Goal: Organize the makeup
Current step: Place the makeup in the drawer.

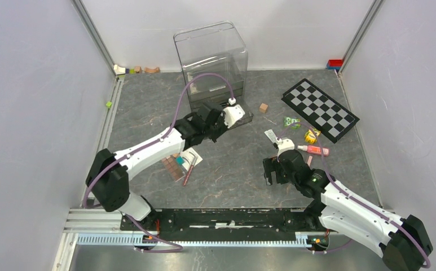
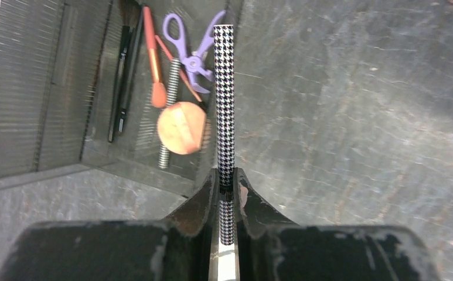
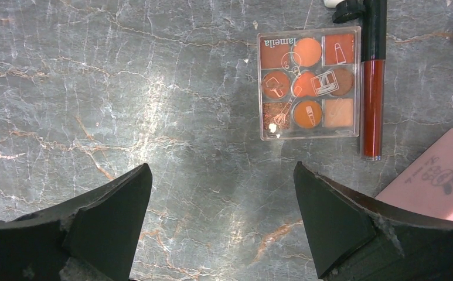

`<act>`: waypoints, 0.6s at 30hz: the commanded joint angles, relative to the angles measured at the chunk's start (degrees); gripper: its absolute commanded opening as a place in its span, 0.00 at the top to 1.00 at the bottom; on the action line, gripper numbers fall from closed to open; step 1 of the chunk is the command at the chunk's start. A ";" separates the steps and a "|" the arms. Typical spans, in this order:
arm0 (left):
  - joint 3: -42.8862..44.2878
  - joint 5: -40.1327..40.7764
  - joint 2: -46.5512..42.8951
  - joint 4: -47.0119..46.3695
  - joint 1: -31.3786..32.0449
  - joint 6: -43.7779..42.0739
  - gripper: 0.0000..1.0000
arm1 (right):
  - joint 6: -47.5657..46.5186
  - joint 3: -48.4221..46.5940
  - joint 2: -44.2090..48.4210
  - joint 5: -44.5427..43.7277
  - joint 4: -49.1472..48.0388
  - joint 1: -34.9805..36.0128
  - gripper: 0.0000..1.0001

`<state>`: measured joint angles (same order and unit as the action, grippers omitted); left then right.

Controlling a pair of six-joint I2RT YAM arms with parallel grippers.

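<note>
1. The left pincer (image 2: 228, 175) is clamped tight on a thin black-and-white houndstooth stick (image 2: 224, 99); both fingers press its lower part at the lower middle of the left wrist view; the stick runs straight up the frame from the jaws.
2. The stick's far end reaches the upper middle of that view, by the right edge of a grey ribbed tray (image 2: 42, 105) and just beside the lilac plastic scissors (image 2: 191, 47); whether it touches them cannot be told.
3. The tray's contents lie left of the stick, in the upper left of centre; they are a round peach sponge (image 2: 181, 127), an orange-handled brush (image 2: 153, 64), a black-handled brush (image 2: 123, 76) and a thin striped pencil (image 2: 168, 117) partly under the sponge.
4. The right pincer (image 3: 221, 170) stands wide open, holding nothing and touching nothing; its fingers sit at the lower left and lower right of the right wrist view, above the grey marbled table (image 3: 124, 88).
5. Up and right of centre in that view lies a square clear-lidded palette of orange and brown shades (image 3: 309, 82); a dark red gloss tube with a black cap (image 3: 373, 88) lies along its right edge; a flat pink card (image 3: 435, 181) shows at the lower right, partly behind the right finger.
6. In the top view the left arm reaches to the foot of a clear plastic box (image 1: 210, 56) at the upper middle; a brown bar-shaped palette (image 1: 173, 166) lies left of centre under that arm; a pink tube (image 1: 315, 150) lies right of centre, near a black-and-white checkerboard (image 1: 320, 110).
</note>
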<state>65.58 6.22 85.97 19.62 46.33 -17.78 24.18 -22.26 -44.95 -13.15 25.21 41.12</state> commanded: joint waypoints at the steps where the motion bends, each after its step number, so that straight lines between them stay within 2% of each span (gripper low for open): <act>1: 5.64 -6.97 3.30 0.06 -4.48 -9.94 0.98 | 0.04 0.29 0.68 -1.41 0.23 -0.08 0.02; 8: 11.83 -7.15 12.12 4.69 -8.17 -17.79 0.98 | -0.12 0.03 0.28 -1.28 0.69 -0.08 0.02; 11: 12.45 -4.02 15.11 3.20 -8.49 -20.76 0.98 | -0.12 0.11 0.55 -1.25 0.88 -0.08 0.02; 18: 13.39 2.74 20.86 -4.46 -9.55 -21.87 0.98 | -0.14 0.18 0.78 -1.02 0.98 -0.08 0.02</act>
<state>76.14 5.04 104.95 21.30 37.58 -35.73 24.16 -22.26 -44.95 -13.17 25.96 41.12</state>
